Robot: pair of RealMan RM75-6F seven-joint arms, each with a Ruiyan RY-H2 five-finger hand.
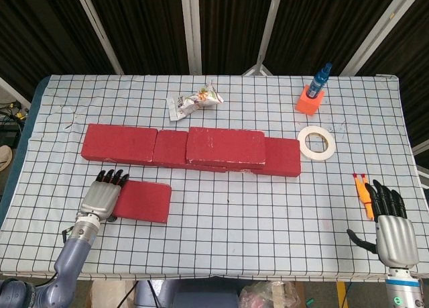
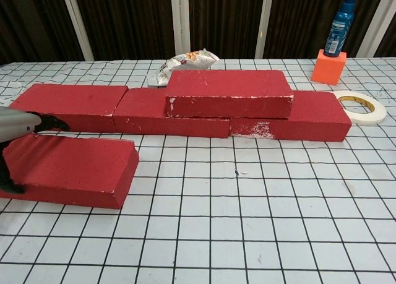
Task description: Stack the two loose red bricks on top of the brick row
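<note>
One red brick [image 1: 226, 147] already lies on the brick row [image 1: 120, 143], so half the job looks done. The second loose brick [image 1: 143, 202] lies on the counter [image 1: 268, 207], its end grasped by the left hand [image 1: 102, 198]. The right hand [image 1: 392, 227] rests released, fingers [image 1: 385, 195] spread.

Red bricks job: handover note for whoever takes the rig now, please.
Left hand: grips the left end of the loose red rectangular brick, which lies on the checked tablecloth in front of the brick row.
Right hand: open, holds nothing, near the table's front right corner.
Done: one red stacked brick already lies on top of the row, over its middle and right part.
Left: lift the loose brick and set it on the row; the row's left part looks bare on top.
</note>
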